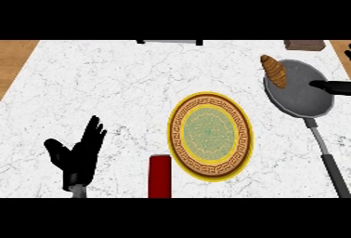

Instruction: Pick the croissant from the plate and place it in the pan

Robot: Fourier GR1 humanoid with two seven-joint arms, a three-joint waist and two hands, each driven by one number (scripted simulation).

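From the head view, looking down on the white marble desk, I count one croissant, one plate, one pan and two black hands.

The croissant lies at the left rim of the grey pan, partly inside it, towards the desk's far right corner. Its long axis runs from far to near, leaning a little: one tip points at the far edge, the other towards the pan's middle. The pan's handle runs back to the near edge.

The gold-rimmed plate sits mid-desk, closer to the near edge, with nothing on it. A red block stands just beside its near left rim.

The right hand comes in over the pan from the right edge, apart from the croissant; I cannot tell whether it is open or closed. The left hand rests by the near left corner, its fingers straight and spread, holding nothing.
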